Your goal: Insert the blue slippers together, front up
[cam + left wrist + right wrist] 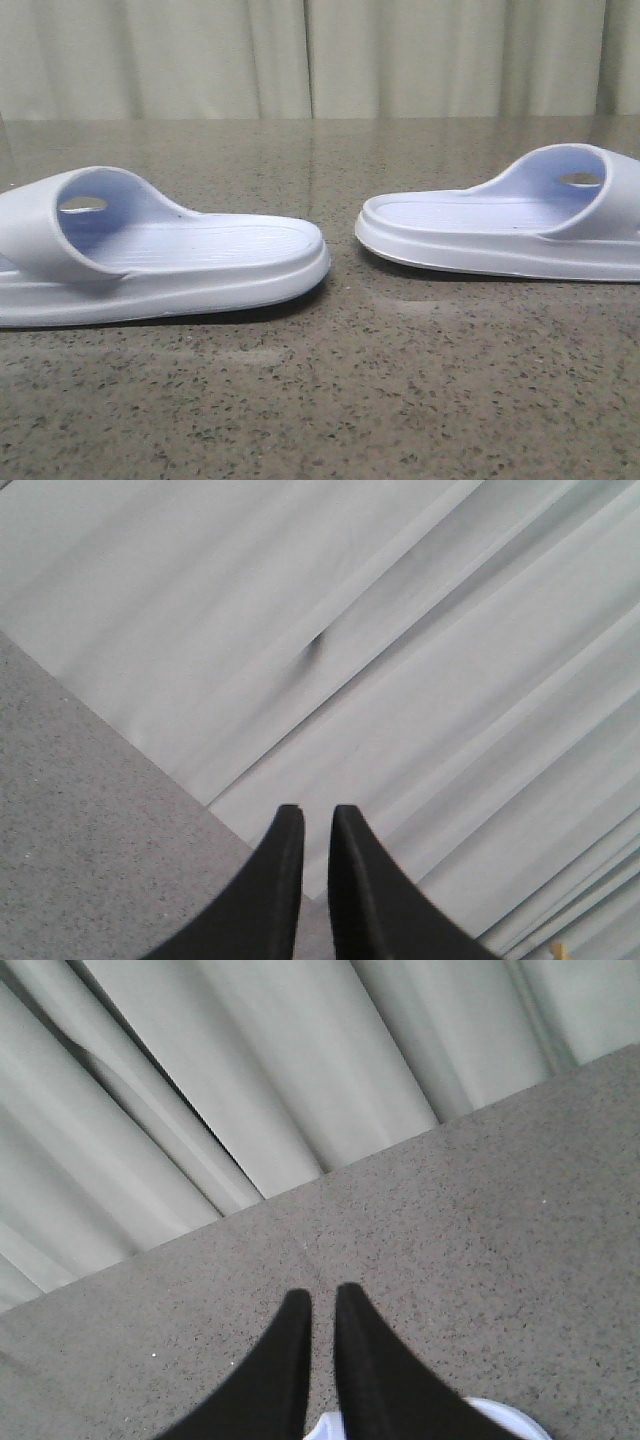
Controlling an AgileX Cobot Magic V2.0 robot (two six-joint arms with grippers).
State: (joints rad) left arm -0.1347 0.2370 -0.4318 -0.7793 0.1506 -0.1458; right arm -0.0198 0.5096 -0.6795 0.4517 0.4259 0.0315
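Two blue slippers lie sole-down on the speckled table in the front view, heels towards each other with a gap between them. The left slipper (160, 255) has its strap at the left, and the right slipper (510, 225) has its strap at the right. Neither gripper shows in the front view. My left gripper (317, 815) is shut with nothing in it and points at the curtain beyond the table edge. My right gripper (322, 1298) is also shut and empty, over bare table, with a pale edge of a slipper (500, 1422) just behind its fingers.
The speckled grey stone table (330, 400) runs back to a pale pleated curtain (320, 55). In the left wrist view the table's edge (150, 770) meets the curtain (400, 630) close to the fingers.
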